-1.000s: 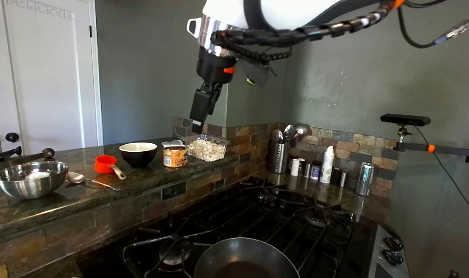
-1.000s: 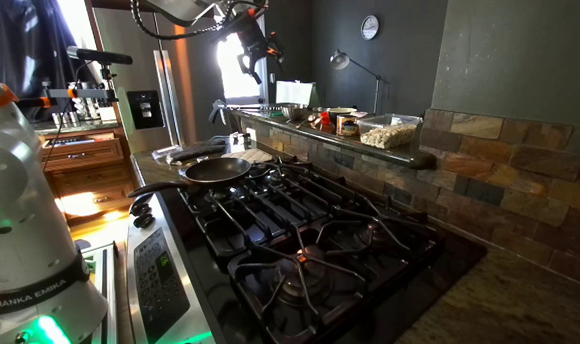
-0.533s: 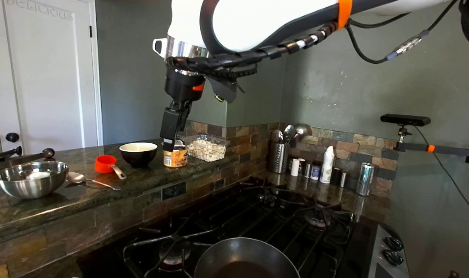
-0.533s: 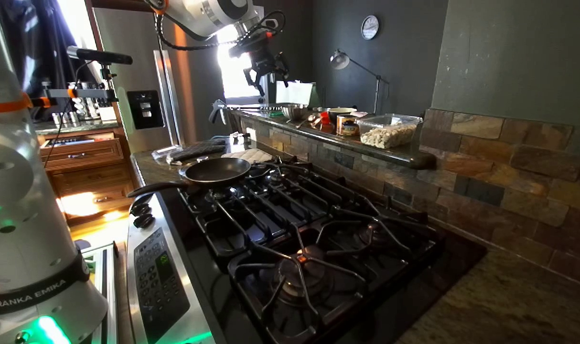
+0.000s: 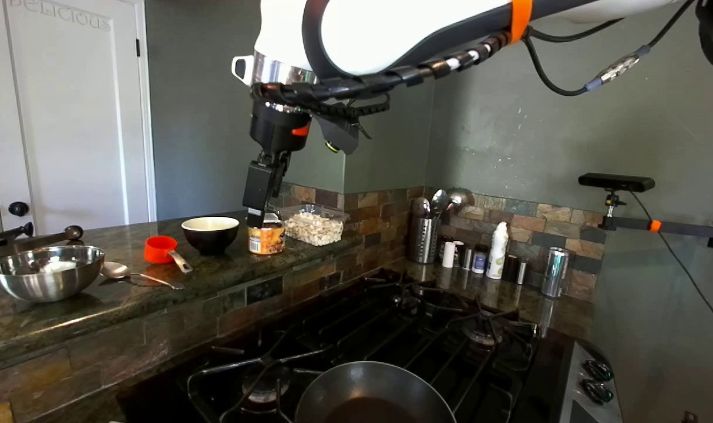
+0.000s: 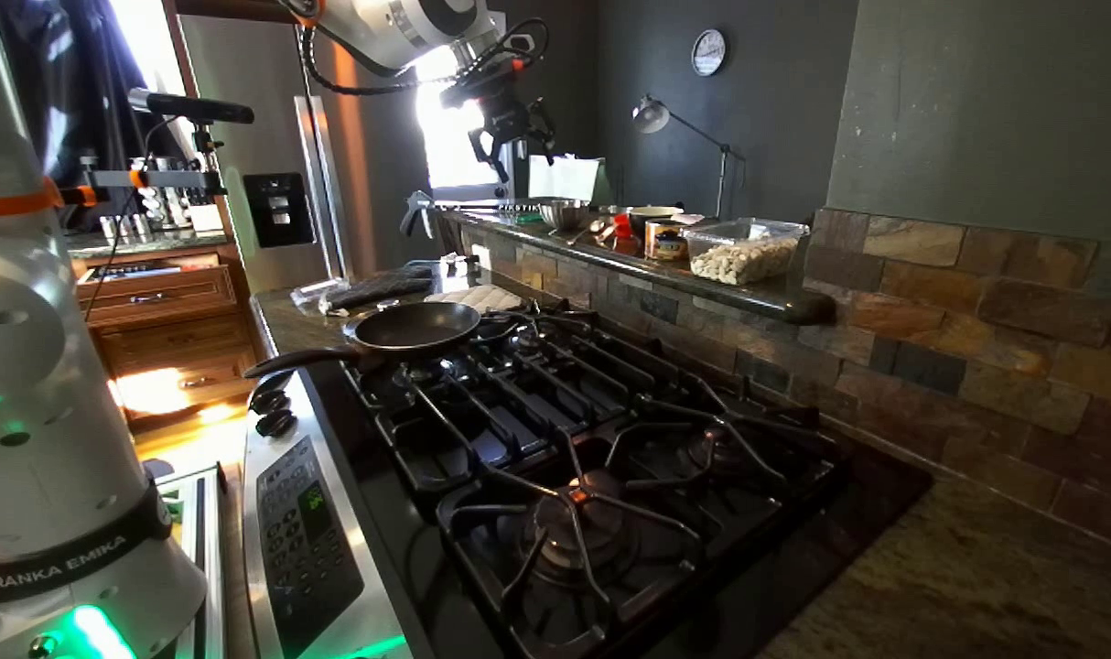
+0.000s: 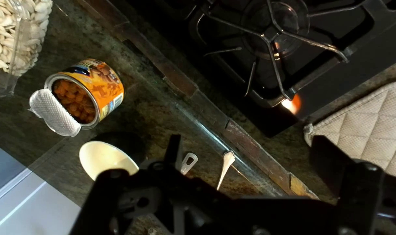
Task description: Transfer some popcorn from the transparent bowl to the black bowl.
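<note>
Gripper [image 7: 249, 145] spread wide, empty; height's hard to judge, so I'd centre over the clear tub of popcorn, wrist-view upper left, before descending.

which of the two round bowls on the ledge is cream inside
The black bowl between the red cup and the orange-labelled can: cream inside, dark outside. The other, the steel bowl, has silvery walls inside and out.
</note>
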Robot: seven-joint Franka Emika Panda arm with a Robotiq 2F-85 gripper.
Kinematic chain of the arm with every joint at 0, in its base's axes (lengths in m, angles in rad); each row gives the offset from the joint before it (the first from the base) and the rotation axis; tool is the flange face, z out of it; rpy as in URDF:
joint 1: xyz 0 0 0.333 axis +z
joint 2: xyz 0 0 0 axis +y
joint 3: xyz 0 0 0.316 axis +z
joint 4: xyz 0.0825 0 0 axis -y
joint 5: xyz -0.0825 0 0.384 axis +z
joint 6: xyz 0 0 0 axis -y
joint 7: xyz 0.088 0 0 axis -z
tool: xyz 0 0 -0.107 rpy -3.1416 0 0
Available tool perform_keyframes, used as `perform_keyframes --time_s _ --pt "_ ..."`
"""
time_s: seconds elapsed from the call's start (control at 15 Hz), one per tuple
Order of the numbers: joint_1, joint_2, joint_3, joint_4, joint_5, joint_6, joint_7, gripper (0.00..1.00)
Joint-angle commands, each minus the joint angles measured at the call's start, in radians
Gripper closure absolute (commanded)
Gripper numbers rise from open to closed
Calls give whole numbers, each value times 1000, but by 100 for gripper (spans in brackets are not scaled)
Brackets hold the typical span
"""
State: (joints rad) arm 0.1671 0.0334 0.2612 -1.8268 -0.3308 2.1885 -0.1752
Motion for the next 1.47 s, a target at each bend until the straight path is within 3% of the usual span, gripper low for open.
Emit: perform_keyframes --time_s 0.0,0.33,0.6,1.0,1.4 --pt "11 11 -26 -7 48 65 -25 0" --pt "7 57 -43 28 108 142 -82 0" --pt "0 89 -70 75 95 82 -14 0" --pt "-45 68 -163 117 57 -28 145 0" --pt "-40 73 -158 112 41 1 97 0"
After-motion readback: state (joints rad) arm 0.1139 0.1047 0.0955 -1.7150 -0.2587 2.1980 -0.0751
